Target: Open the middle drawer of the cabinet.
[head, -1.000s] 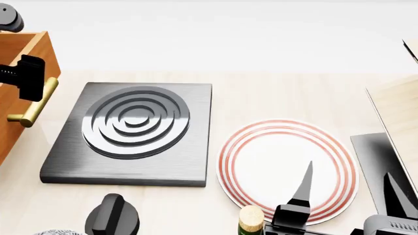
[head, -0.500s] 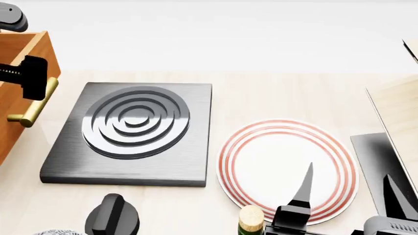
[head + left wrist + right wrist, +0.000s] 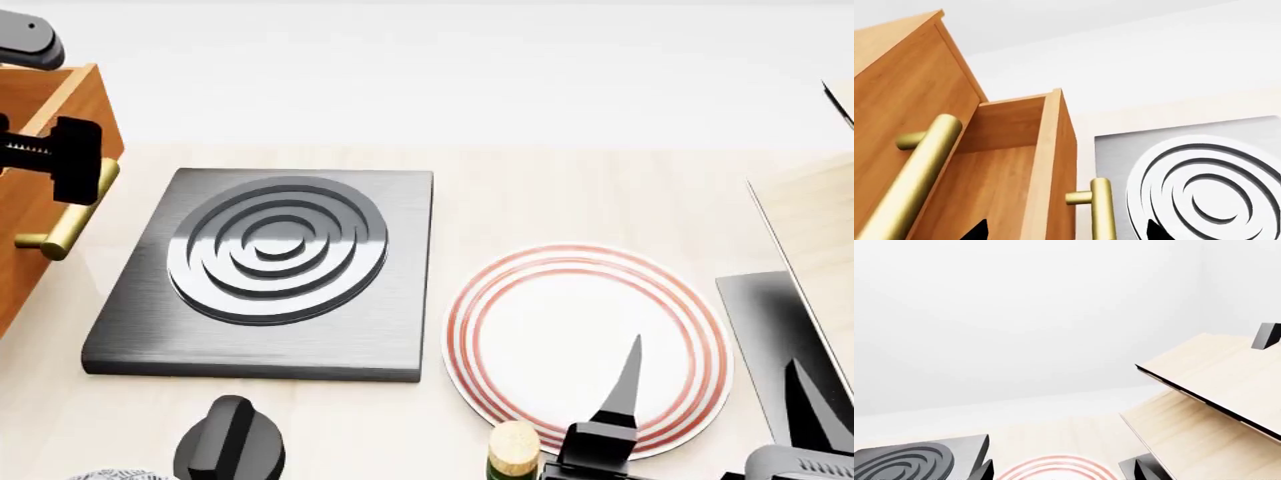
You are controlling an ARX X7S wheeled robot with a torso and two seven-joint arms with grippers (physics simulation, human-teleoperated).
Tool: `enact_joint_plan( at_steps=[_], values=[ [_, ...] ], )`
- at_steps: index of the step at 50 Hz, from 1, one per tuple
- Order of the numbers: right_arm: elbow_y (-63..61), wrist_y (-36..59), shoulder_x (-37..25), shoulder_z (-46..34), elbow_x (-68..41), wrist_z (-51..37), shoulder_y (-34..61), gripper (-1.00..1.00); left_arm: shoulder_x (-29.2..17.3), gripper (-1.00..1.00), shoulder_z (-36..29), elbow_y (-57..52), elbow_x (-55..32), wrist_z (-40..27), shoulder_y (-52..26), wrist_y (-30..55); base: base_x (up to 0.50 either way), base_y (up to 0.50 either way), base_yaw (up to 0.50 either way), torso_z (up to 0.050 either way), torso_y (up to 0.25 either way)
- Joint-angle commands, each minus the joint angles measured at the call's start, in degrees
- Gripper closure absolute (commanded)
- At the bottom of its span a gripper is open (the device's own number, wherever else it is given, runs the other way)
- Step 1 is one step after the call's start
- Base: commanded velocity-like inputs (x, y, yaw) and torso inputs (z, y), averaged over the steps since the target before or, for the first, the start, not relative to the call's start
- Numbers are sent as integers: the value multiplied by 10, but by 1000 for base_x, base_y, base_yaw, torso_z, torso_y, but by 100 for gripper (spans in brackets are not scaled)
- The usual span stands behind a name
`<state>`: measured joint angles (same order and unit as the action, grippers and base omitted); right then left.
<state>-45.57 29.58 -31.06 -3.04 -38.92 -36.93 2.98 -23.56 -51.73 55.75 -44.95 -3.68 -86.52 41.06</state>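
Place: a simulated kitchen, rendered rather than photographed
Cooking gear: a grey hotplate (image 3: 260,270) with concentric ring element
Tableware: a white plate (image 3: 587,345) with red rings, lying near the hotplate
Surface: a pale wood worktop (image 3: 561,200) against a plain white wall
Storage: an orange-brown cabinet (image 3: 914,100) with brass-handled drawers; a light-wood rack (image 3: 1214,390)
Small items: a cork-stoppered bottle (image 3: 513,450)

The cabinet (image 3: 47,180) is standing at the far left, the hotplate (image 3: 274,270) is lying just right of it, and the plate (image 3: 587,345) is sitting right of the hotplate, nearer.
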Motion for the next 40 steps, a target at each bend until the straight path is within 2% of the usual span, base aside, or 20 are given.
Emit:
enact_joint_plan(
  at_steps=[1,13,40],
  values=[
    [6,-2,0,-4,-1,1,-2,-100,32,-100,-11,87,23,32,-9,-43,0,0,0,0,0],
    [8,-5,-1,-3,-1,0,-5,-100,72,-100,-19,178,44,71,-17,-85,0,0,0,0,0],
    [7,-9,-3,-6,-1,-3,-10,-100,78,-100,32,191,98,74,-3,-89,0,0,0,0,0]
  ],
)
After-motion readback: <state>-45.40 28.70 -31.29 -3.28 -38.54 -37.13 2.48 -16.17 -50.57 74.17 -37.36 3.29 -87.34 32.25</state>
